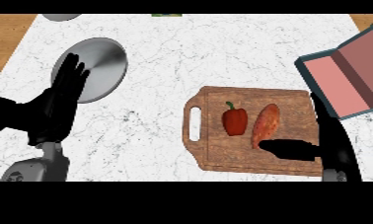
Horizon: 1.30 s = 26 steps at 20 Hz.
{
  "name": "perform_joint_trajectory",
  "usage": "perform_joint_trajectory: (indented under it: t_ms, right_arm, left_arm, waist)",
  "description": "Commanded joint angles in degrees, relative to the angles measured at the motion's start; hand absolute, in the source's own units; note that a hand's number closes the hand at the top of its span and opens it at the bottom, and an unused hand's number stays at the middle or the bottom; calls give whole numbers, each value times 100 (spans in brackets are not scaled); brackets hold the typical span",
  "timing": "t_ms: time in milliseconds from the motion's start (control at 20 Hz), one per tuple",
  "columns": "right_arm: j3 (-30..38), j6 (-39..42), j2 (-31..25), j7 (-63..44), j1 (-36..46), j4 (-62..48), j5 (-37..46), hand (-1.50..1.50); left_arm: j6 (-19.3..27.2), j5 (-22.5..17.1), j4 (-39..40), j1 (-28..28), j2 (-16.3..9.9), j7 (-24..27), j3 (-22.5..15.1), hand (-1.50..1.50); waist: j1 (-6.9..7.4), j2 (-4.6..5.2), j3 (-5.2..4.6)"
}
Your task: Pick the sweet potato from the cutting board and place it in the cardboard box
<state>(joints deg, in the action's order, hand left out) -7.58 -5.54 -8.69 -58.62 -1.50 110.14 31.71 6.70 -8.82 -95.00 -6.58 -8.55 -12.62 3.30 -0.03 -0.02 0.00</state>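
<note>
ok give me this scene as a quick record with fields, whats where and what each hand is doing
surface: white marble counter
cutting board: wooden, handle slot at its left
sweet potato: on the board, right of the pepper
red pepper: on the board, beside the sweet potato
cardboard box: open, at the right edge, beyond the board
plate: grey, at the left
left hand: open, fingers up, resting at the left
right hand: open, thumb at the sweet potato's near end
sweet potato gripped: not yet

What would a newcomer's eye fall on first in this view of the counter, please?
Probably the wooden cutting board at lower right, bearing a red bell pepper and an orange sweet potato. The right hand reaches the sweet potato's near end, and the pink-lined cardboard box lies at the right edge.
</note>
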Motion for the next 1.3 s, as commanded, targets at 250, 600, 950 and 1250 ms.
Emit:
perform_joint_trajectory:
  t_ms: [250, 600, 950, 1250]
  right_arm:
    - [128, 24, 349, 241, 140, -574, 120, -150]
    - [304, 435, 309, -14, 314, -546, -38, -150]
    - [105, -43, 677, 524, 175, -1018, 333, -150]
    - [34, -333, 858, 754, 358, -1646, 560, -150]
  left_arm:
    - [-196, 95, -36, 193, 54, 181, 97, 0]
    - [-6, 122, 392, -385, 103, -95, 266, 0]
    - [-160, 195, -158, 124, 146, -17, 200, 0]
    - [-161, 245, -126, -49, 231, -168, 99, 0]
  waist:
    - [4, 0, 0]
    - [-12, 1, 0]
    - [6, 0, 0]
    - [5, 2, 0]
